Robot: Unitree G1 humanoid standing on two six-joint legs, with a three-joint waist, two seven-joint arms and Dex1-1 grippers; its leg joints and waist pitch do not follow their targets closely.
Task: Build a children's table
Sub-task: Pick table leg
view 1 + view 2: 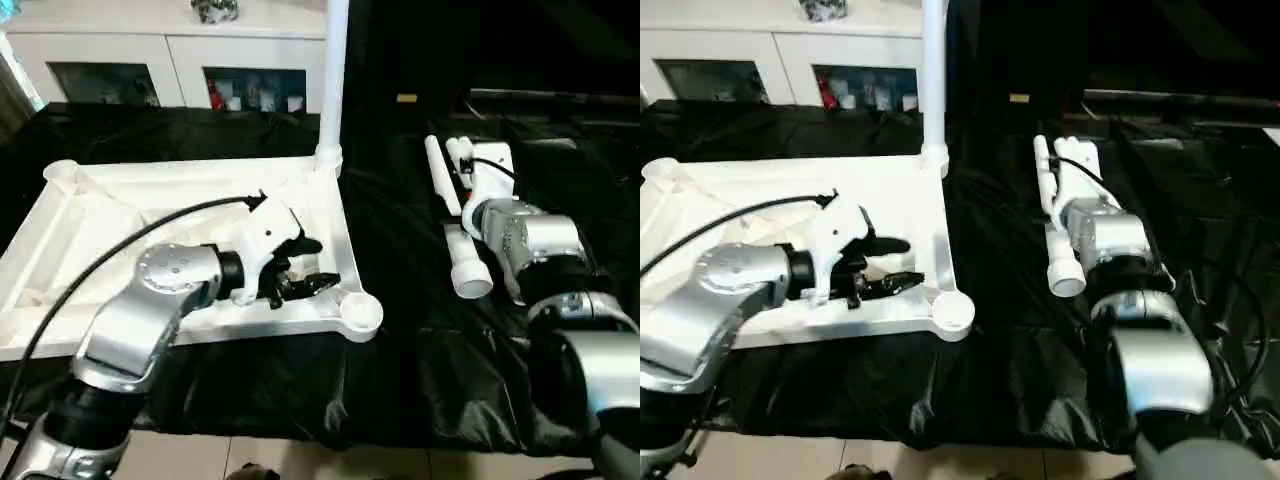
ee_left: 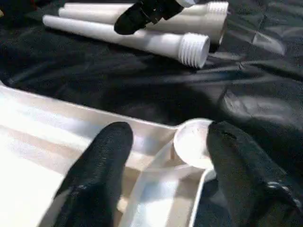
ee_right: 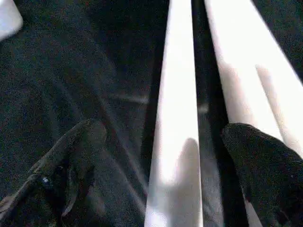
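The white table top (image 1: 70, 230) lies upside down on black cloth, ribs up. One white leg (image 1: 333, 70) stands upright in its far right corner socket. My left gripper (image 1: 315, 264) hovers open over the top's near right part, beside the empty corner socket (image 1: 360, 312), with nothing between its fingers (image 2: 99, 175). Loose legs (image 1: 452, 215) lie side by side on the cloth to the right. My right gripper (image 3: 170, 179) is open low over them, a finger (image 3: 265, 165) on each side of one leg (image 3: 175, 109) without clamping it.
A white cabinet (image 1: 170, 50) with glass doors stands behind the table. Black cloth (image 1: 400, 330) covers the whole work surface down to its front edge, with floor below. A black cable (image 1: 120, 245) arcs over my left forearm.
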